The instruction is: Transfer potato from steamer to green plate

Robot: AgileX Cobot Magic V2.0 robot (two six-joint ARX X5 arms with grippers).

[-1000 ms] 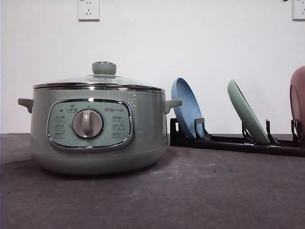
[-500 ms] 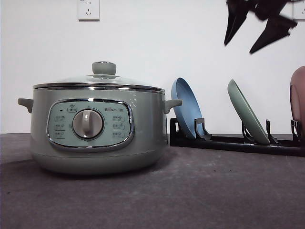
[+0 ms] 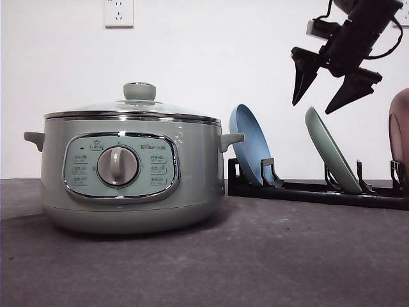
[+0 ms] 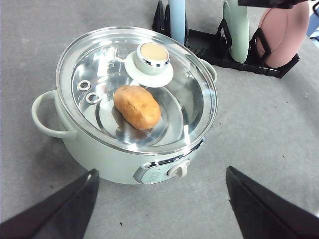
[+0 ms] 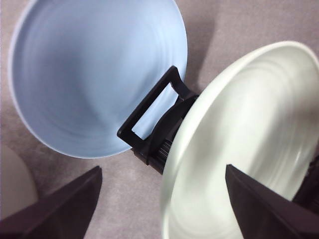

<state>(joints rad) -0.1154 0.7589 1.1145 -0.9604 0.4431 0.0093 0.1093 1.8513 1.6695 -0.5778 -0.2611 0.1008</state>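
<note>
The sage-green steamer (image 3: 131,176) stands on the left of the table with its knobbed glass lid (image 4: 149,57) on. Through the lid the orange-brown potato (image 4: 137,106) lies inside the steamer (image 4: 99,149). The green plate (image 3: 332,150) leans on edge in a black rack, also close up as the green plate (image 5: 249,144) and the green plate (image 4: 237,30). My right gripper (image 3: 319,96) hangs open just above that plate's rim, right gripper (image 5: 159,209). My left gripper (image 4: 159,199) is open, high above the steamer's front.
The black rack (image 3: 307,190) at the right also holds a blue plate (image 3: 250,147) and a pink plate (image 3: 400,131). The blue plate (image 5: 94,69) sits next to the green one. Grey table surface (image 3: 268,256) spreads in front.
The right gripper, absent a second ago, has come down from the top of the front view to just above the green plate. The steamer and plates have not moved.
</note>
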